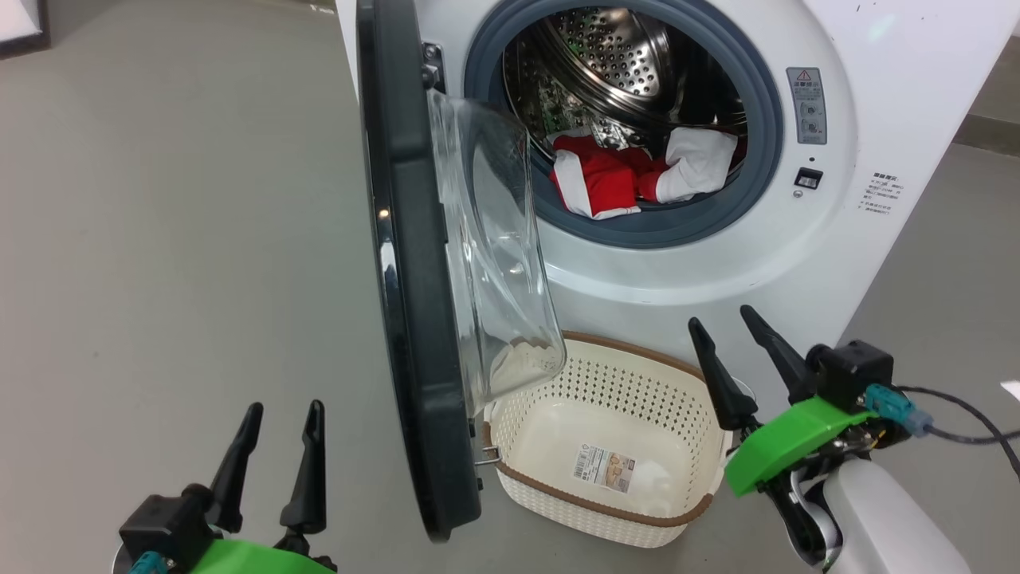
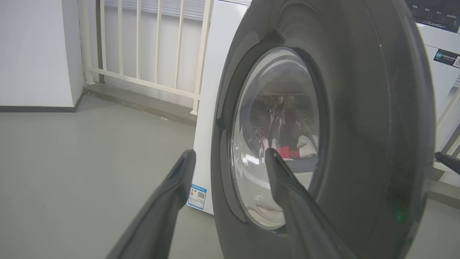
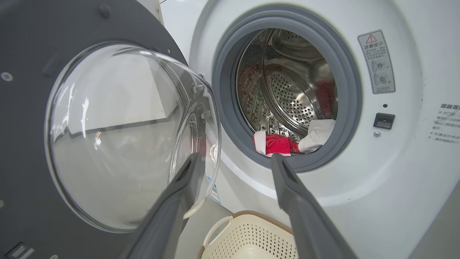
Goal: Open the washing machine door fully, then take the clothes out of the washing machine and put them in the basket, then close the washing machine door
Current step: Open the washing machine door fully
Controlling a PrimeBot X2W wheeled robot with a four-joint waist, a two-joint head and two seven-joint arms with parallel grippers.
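The left gripper point(image 1: 285, 406) sits at the lower left of the head view, its two dark fingers spread apart and holding nothing. The right gripper point(image 1: 719, 316), at the lower right, is likewise spread wide and free, with its fingertips just beside the right end of the basket point(image 1: 558, 375). This cream perforated basket stands on the grey floor point(image 1: 159, 239) at the foot of the washing machine point(image 1: 797, 263). Its bare bottom carries a paper label point(image 1: 603, 466).

The washing machine door point(image 1: 414, 239) stands swung out, edge-on between the left gripper and the basket. Its clear glass bowl point(image 1: 494, 239) hangs over the basket's left end. Farther back lie the clothes point(image 1: 613, 179), a red piece with white trim and a white piece. They are at the front of the steel drum point(image 1: 613, 56), against the grey rubber ring point(image 1: 661, 229).

The left wrist view gives the door's dark outer face, a blue sticker point(image 2: 197, 196) low on the machine's side and a white railing point(image 2: 143, 43) behind. The right wrist view gives the door's inner face, a warning label point(image 3: 376, 62) and the latch slot point(image 3: 383, 120).
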